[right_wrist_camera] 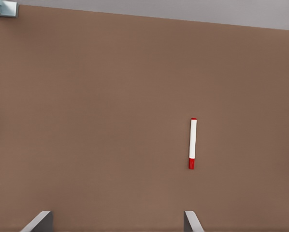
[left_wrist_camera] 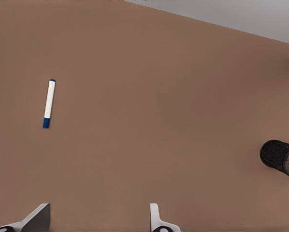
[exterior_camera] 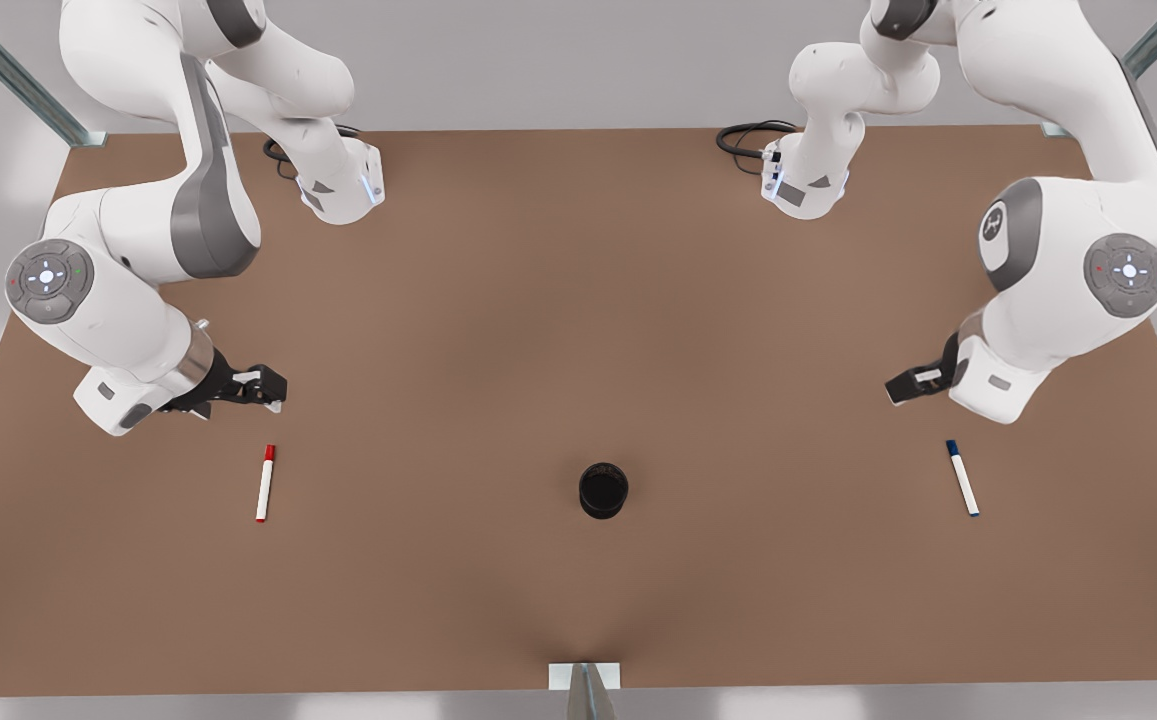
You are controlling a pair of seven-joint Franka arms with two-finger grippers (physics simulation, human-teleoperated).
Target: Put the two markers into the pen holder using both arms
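The brown table (exterior_camera: 498, 330) bears the black pen holder (exterior_camera: 603, 490) between the two markers. On the front view's right the left gripper (exterior_camera: 900, 387) hangs with fingers spread near the blue marker (exterior_camera: 962, 477) — its wrist view catches the holder too. On the front view's left the right gripper (exterior_camera: 273, 390), fingers apart, hangs just beside the red marker (exterior_camera: 265, 483), which lies flat.
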